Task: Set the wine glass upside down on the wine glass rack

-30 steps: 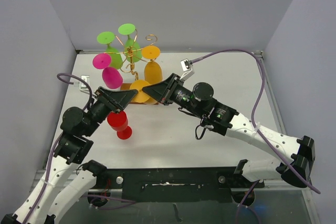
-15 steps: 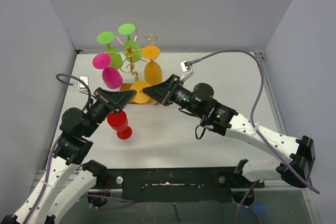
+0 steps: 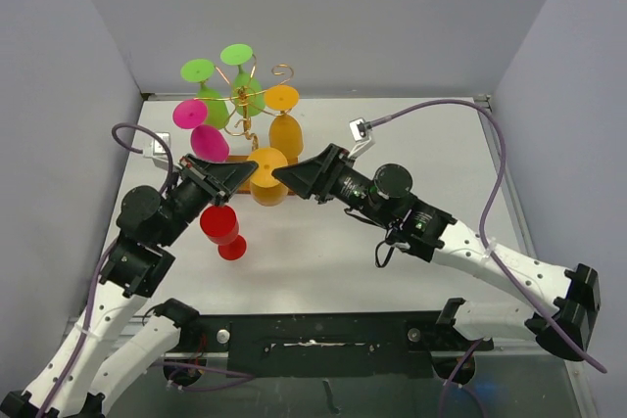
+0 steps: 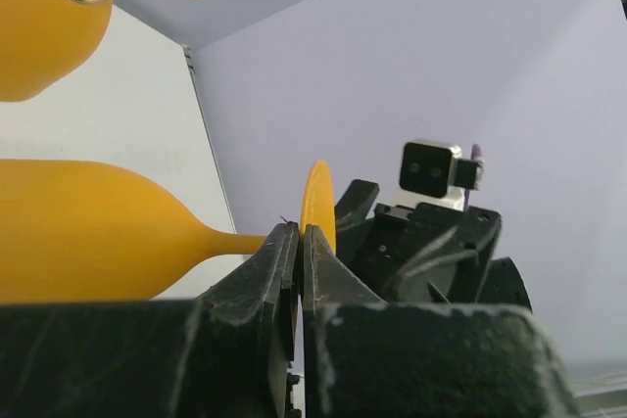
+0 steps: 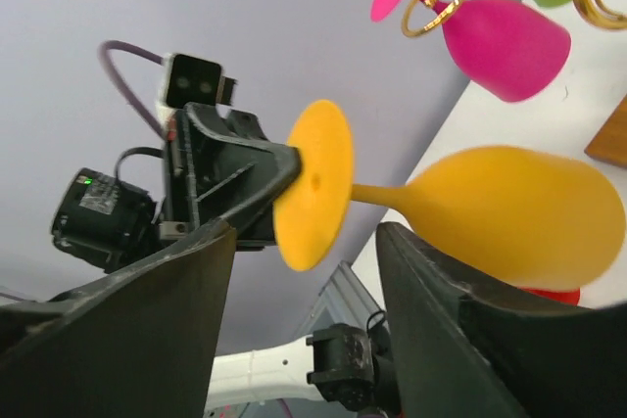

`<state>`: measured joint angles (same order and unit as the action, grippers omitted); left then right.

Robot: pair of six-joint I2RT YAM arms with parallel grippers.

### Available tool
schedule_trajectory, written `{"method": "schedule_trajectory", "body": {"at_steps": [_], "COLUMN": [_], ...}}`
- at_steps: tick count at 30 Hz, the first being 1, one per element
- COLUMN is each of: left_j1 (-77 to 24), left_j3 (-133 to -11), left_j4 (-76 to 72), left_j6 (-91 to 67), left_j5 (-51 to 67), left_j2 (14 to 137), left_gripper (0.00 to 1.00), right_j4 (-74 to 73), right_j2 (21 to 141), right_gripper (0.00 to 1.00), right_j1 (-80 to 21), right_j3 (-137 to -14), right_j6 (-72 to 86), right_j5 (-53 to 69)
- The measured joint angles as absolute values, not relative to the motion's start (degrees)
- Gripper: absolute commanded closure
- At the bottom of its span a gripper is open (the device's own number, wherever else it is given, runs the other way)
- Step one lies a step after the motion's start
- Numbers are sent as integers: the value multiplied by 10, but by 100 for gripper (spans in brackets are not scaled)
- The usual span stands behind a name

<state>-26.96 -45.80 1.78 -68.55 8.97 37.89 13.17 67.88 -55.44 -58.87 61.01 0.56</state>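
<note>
Pale grey bench (image 3: 421, 134) is walled at 9, 12 and 3 o'clk; the arm mounts take the 6 o'clk edge. Widest open room lies at 3 o'clk of the rack, btwn it and the right wall, w/ only the right arm crossing there. The 9–11 o'clk side is tight.

Thin gold wire rack w/ curled arms on a brown wood base (image 3: 283, 72) stands at 11 o'clk of the bench, near the back wall. Hung on it foot-up:
- two green plastic glasses (image 3: 249, 95)
- a tilted magenta plastic glass (image 3: 209, 143)
- a hung orange glass (image 3: 285, 132)

Orange plastic wine glass (image 3: 266, 181) is at 6 o'clk of the rack, just in front of its base. It's off the bench, held upside down btwn the two arms. Left fingers (image 3: 241, 173) are pressed together on the rim of its round foot (image 4: 316, 205). Right fingers (image 3: 286, 175) are spread, one each side of that foot, w/ a gap on both sides in the right wrist view.

Glass is opaque matte orange: smooth teardrop bowl, thin stem, flat disc foot w/ a small centre dimple.

Red plastic wine glass (image 3: 221, 229) sits on the bench at 7 o'clk of the held glass, under the left arm. Can't tell if it's upright or tipped.
</note>
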Motion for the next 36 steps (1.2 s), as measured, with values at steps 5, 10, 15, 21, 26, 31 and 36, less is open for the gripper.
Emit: {"method": "schedule_trajectory", "body": {"at_steps": [5,10,15,21,26,31,36], "left_j1": [-270,-270,-270,-269,-260,-239,-201], "left_j3": [-472,-479,-505,-544,-554,-554,-555], "left_j4": [49,77,86,85,82,75,63], "left_j6": [-745,-778,-795,-807,-811,-816,-819], "left_j5": [77,55,21,-10,-27,-32,-25], "left_j2": [404,421,429,452,477,504,522], "left_gripper": [100,100,100,100,100,100,100], "right_j4": [128,128,126,120,119,118,117], "right_j2": [632,582,545,541,541,537,537], "right_gripper": [33,31,31,31,31,31,31], "right_j1": [-554,-554,-554,-554,-554,-554,-554], "right_j3": [-587,-575,-549,-543,-542,-533,-533], "right_j6": [579,557,547,546,547,548,550], "right_j5": [-18,-50,-80,-97,-103,-108,-110]}}
